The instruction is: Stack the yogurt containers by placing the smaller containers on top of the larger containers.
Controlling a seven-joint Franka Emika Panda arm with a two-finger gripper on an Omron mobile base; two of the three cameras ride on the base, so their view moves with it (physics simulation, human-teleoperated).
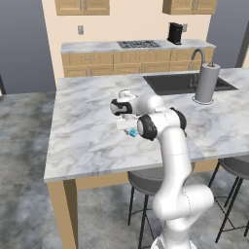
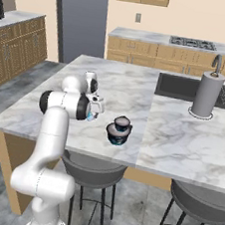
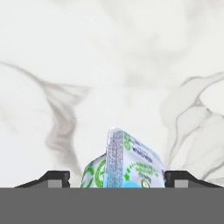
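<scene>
Looking from the left base view, you are hovering the gripper [image 1: 127, 127] low over the table [image 1: 82, 136] with the tiny pale-blue cup [image 1: 132, 132] just beneath it. In the right base view, the small dark tub [image 2: 122, 122] is already sitting on the wider dark-blue tub [image 2: 117, 135], well apart from the cup. In the hand view, the cup [image 3: 127, 164] is lying between the finger tips [image 3: 54, 178]; the jaws are standing wide, touching nothing, so I'd judge you should be centring before squeezing.
</scene>
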